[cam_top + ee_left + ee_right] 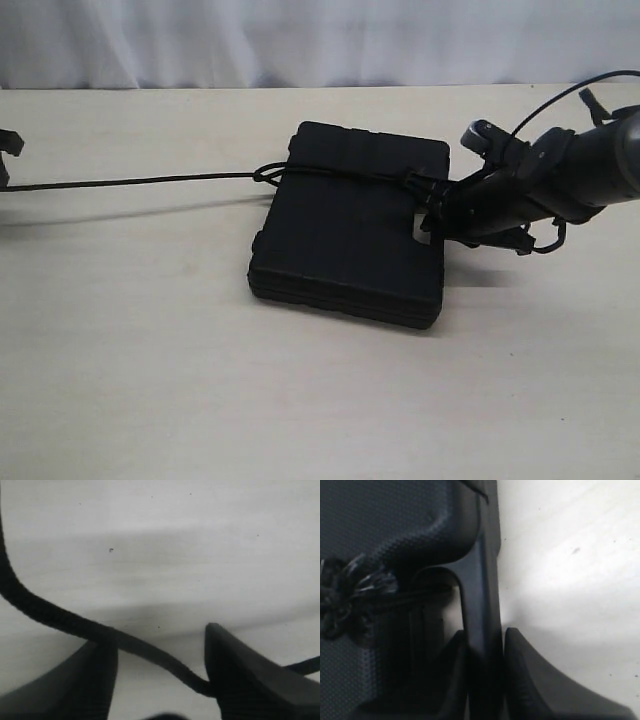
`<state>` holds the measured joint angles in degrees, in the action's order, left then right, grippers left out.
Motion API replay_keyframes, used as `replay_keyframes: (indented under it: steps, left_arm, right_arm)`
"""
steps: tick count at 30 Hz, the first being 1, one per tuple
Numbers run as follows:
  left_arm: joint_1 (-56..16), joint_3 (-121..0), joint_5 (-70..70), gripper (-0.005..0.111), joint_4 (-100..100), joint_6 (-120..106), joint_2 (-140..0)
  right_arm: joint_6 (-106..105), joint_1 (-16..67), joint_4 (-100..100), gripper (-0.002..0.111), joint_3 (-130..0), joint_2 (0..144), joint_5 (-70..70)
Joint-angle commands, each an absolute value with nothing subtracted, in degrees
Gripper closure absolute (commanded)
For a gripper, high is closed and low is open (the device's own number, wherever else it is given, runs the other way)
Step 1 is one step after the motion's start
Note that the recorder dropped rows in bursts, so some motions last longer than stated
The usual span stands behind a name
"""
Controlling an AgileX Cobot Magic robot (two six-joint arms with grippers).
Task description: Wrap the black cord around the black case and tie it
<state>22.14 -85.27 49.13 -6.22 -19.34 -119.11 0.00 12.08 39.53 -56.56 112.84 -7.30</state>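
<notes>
**Black case clamped at its handle, cord stretched out to the left**

The black case [350, 235] lies flat near the middle of a pale table [150, 380]. The right gripper [485, 632] is clamped on the thin handle bar [482, 580] at the case's right edge, near the frayed knot [350, 605]. The black cord [140, 180] crosses the lid, loops at the case's left edge, then runs straight to the left gripper [160, 639] at the table's far left. Its fingers stand apart, the cord passing between them. Bare table lies open in front of the case and to its left.
</notes>
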Motion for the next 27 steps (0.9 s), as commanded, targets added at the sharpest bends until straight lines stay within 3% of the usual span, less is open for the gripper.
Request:
replay_keyframes:
  steps: [1,6,9,11,13,15,16,18,20,23,25,27]
  left_arm:
    - [22.6,-88.3,51.2,0.050,-10.4,-19.6,-118.9]
    - [22.6,-103.1,65.8,0.050,-23.7,-19.6,-118.7]
    - [22.4,-105.4,69.6,0.050,-29.6,-22.2,-117.5]
    - [21.1,-105.3,70.0,0.055,-35.4,-27.0,-117.2]
    - [19.0,-105.3,70.0,0.067,-37.8,-29.7,-117.2]
    - [15.0,-105.3,70.0,0.090,-36.7,-30.9,-116.6]
    - [11.9,-105.3,70.0,0.107,-34.3,-31.9,-115.5]
    - [6.6,-105.3,70.0,0.107,-29.7,-30.6,-113.0]
    - [2.7,-104.9,70.0,0.107,-25.8,-28.4,-110.7]
    - [-3.1,-100.5,66.4,0.107,-19.9,-25.4,-106.2]
    - [-6.8,-96.4,61.8,0.107,-12.3,-21.7,-103.2]
    - [-10.3,-92.3,58.7,0.107,-2.5,-14.8,-99.8]
  right_arm:
    - [1.7,12.0,41.5,0.104,-56.6,112.6,-5.8]
    - [-4.3,18.2,41.5,0.104,-58.8,112.6,-3.2]
    - [-4.3,20.0,41.5,0.104,-60.8,112.6,-3.6]
    - [-6.1,20.1,40.5,0.104,-61.3,112.6,-3.6]
    - [-8.1,19.8,40.5,0.102,-61.3,112.6,-4.7]
    - [-8.6,18.8,40.5,0.089,-61.3,112.5,-6.8]
    - [-8.6,17.6,39.4,0.077,-61.4,112.2,-8.7]
    - [-12.6,15.1,35.4,0.058,-62.5,110.3,-14.9]
    - [-12.8,13.4,32.1,0.051,-63.8,108.4,-20.9]
    - [-12.6,10.6,28.4,0.053,-66.1,104.5,-30.0]
    - [-11.1,9.4,23.7,0.062,-67.7,101.7,-36.2]
    - [-6.6,9.2,14.6,0.078,-69.0,98.4,-43.3]
